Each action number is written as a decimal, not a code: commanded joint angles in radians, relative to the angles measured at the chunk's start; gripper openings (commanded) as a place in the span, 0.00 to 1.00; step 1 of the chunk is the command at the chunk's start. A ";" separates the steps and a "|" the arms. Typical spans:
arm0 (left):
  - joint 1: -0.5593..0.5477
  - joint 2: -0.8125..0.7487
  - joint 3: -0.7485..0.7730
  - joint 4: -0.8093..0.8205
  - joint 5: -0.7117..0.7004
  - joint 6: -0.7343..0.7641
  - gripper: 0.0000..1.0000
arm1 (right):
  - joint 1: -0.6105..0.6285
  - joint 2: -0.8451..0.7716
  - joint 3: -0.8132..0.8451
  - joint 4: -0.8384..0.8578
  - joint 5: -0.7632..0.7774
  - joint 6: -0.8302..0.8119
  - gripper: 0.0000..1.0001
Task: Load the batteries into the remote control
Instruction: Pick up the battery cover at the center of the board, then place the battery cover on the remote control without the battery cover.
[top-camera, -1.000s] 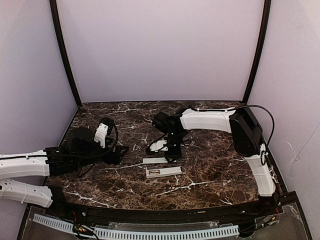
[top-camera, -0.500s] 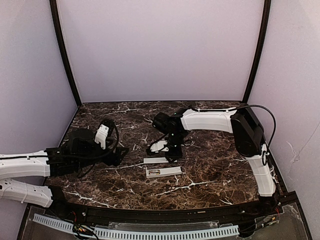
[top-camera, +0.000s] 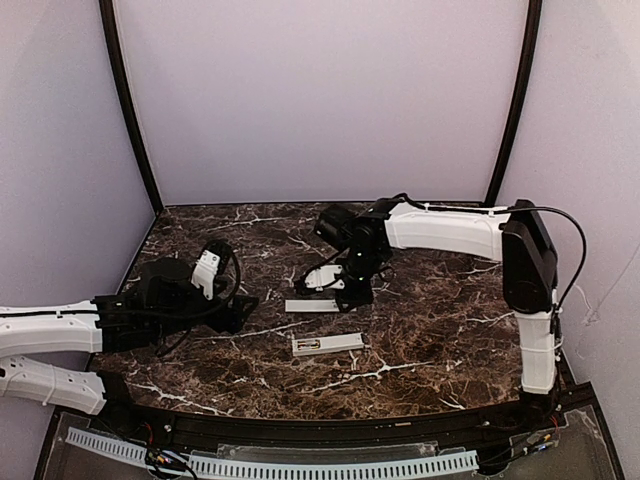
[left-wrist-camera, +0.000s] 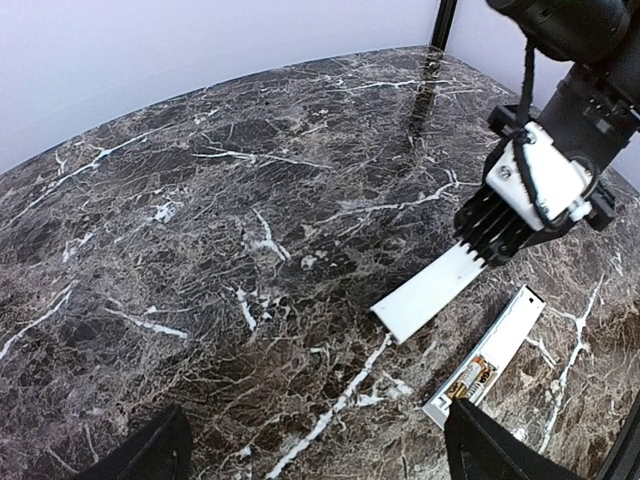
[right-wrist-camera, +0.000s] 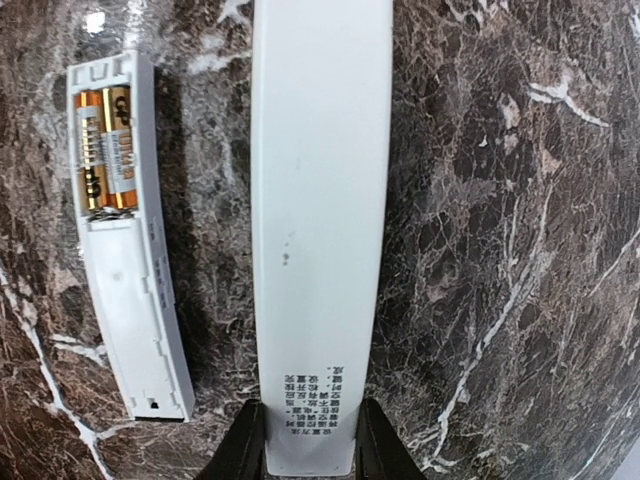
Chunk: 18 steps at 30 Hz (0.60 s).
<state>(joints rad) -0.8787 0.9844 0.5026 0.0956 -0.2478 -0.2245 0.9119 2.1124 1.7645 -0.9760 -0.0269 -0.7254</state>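
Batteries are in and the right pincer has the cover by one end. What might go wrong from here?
1. The right pincer grips the cover only at its end, so the free length may twist or slip when pressed.
2. The remote lies unheld, with the left pincer open and off to the side; it may slide as the cover is pushed on.
3. The cover sits beside the remote, not over it; a skewed approach could catch the batteries.
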 joint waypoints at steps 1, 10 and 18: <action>0.005 0.014 0.019 -0.003 0.002 -0.012 0.88 | 0.028 -0.104 -0.076 0.042 -0.070 -0.014 0.20; 0.008 0.031 0.039 -0.017 0.000 -0.025 0.89 | 0.041 -0.118 -0.174 0.062 -0.128 -0.004 0.19; 0.009 0.042 0.039 -0.020 0.001 -0.024 0.89 | 0.049 -0.094 -0.192 0.064 -0.136 0.000 0.20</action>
<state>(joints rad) -0.8768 1.0206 0.5217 0.0948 -0.2474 -0.2409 0.9459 2.0003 1.5902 -0.9222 -0.1379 -0.7277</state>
